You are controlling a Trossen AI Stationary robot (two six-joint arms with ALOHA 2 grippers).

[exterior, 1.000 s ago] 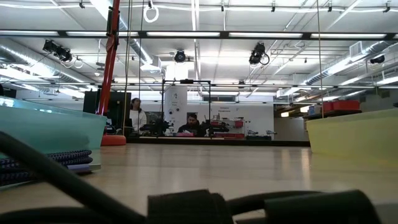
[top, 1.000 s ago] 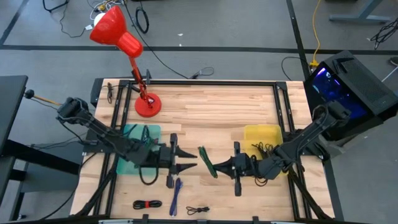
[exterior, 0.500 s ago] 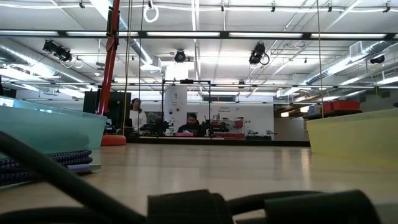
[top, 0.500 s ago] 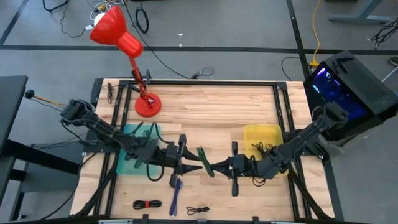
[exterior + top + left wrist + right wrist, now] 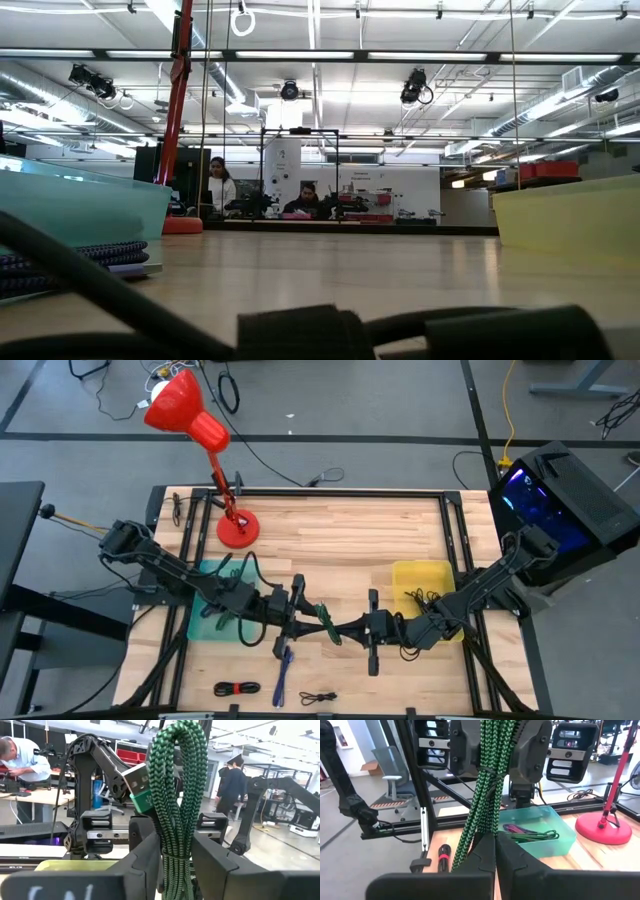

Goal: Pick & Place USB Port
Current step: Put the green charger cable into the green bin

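Note:
A bundled green braided USB cable (image 5: 327, 622) hangs in mid-air over the table's near middle, with its USB plug (image 5: 141, 787) at the upper end. My left gripper (image 5: 308, 623) comes from the table's left and is closing on the bundle. My right gripper (image 5: 348, 628) comes from the right and is shut on the same bundle (image 5: 485, 795). In the right wrist view the left gripper's fingers (image 5: 466, 745) stand behind the cable. Neither gripper shows in the low view. My left gripper has the cable bundle at its tied waist (image 5: 176, 851) between its two fingers (image 5: 150, 857), one against each side. The fingers come about level from the table's left, across the bundle. The bundle stands roughly upright, clear of the table. My right gripper pinches a few strands of the bundle (image 5: 482, 832) between its shut fingers (image 5: 512, 857). The fingers come level from the table's right, across the cable. The cable runs up past them, slightly tilted, and is lifted clear.
A teal bin (image 5: 210, 575) holding cables sits at the left, and a yellow bin (image 5: 420, 580) at the right. A red desk lamp (image 5: 237, 528) stands at the far left. A blue cable (image 5: 283, 672), a black-and-red cable (image 5: 237, 688) and a black cable (image 5: 318, 698) lie near the front edge.
My left gripper has gone toward the table's right, rolling a little. It has reached the green cable held by my right gripper, and its fingers now stand around the bundle. The cable has stayed lifted and has shifted slightly toward the left.

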